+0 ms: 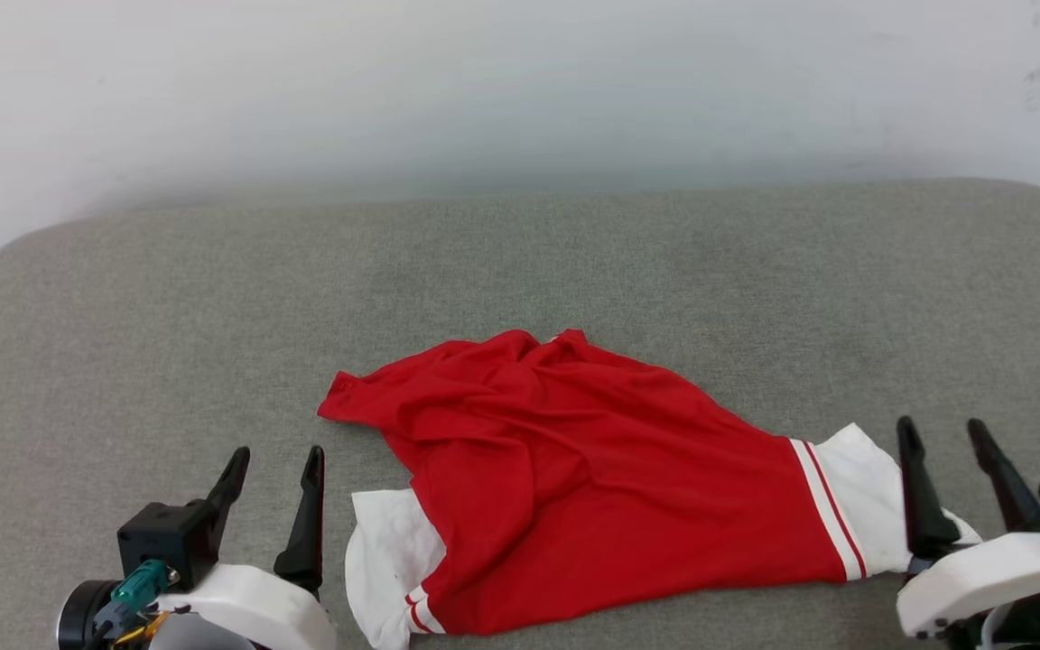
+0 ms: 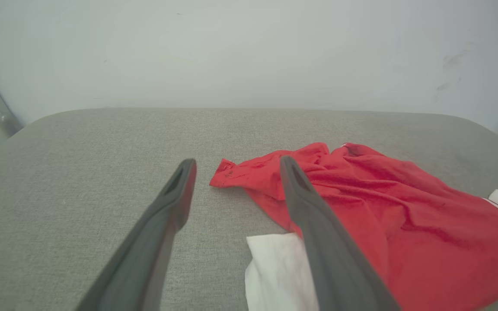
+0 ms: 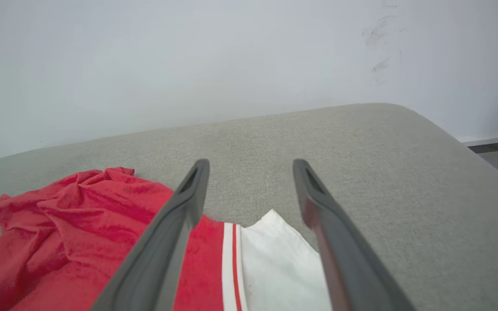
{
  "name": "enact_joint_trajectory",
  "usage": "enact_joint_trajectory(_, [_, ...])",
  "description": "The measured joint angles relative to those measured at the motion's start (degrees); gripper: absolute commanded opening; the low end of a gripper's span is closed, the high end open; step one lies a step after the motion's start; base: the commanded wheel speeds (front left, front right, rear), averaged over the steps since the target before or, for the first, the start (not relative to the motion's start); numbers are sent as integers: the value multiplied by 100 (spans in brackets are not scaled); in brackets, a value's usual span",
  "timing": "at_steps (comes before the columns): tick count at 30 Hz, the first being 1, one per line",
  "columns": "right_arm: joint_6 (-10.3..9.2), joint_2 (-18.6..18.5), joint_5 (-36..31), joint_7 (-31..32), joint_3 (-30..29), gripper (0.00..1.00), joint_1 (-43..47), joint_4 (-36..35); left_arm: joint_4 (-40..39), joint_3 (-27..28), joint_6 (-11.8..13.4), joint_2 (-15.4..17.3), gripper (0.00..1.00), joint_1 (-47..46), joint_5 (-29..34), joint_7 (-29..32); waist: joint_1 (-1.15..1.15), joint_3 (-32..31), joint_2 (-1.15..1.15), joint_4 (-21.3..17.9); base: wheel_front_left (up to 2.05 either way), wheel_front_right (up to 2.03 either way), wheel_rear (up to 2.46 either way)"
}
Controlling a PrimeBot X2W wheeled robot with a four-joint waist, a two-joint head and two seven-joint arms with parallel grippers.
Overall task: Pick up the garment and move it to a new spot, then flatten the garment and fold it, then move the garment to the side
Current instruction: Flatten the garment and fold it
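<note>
The garment (image 1: 574,469), a red jersey with white sleeves and striped trim, lies crumpled on the grey cushion (image 1: 520,271) near its front edge. One white sleeve points toward my left gripper (image 1: 276,456), the other toward my right gripper (image 1: 942,426). Both grippers hover open with nothing between their fingers. In the left wrist view the left gripper (image 2: 236,162) sits just left of the garment (image 2: 383,207), its right finger over the red cloth. Through the right wrist view the right gripper (image 3: 251,164) stands above the white sleeve of the garment (image 3: 275,259).
A pale wall (image 1: 520,90) rises right behind the cushion. The cushion's rounded corners show at the far left and far right. Bare grey fabric stretches behind and to both sides of the shirt.
</note>
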Motion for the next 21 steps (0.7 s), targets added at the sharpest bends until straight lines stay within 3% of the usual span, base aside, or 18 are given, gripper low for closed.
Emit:
enact_joint_trajectory(5, [1, 31, -56, 34, 414, 100, 221, -439, -79, -86, 0, 69, 100, 65, -81, 270, 0, -62, 0, -71, 0, 0, 0])
enact_joint_trajectory(8, [0, 36, -55, 109, 545, 100, 311, -612, -86, -216, -158, 143, 100, -75, -131, 580, 0, -33, 0, -99, 0, 0, 0])
enact_joint_trajectory(13, [1, 49, -69, 227, 686, 100, 303, -789, 125, -438, -559, 226, 100, -795, -263, 1321, 0, 160, 0, -154, 0, 0, 0])
enact_joint_trajectory(21, [0, 54, 2, 154, 791, 100, 54, -846, 1169, -854, -1337, 186, 100, -1973, -558, 2497, 0, 714, 0, -323, 0, 0, 0])
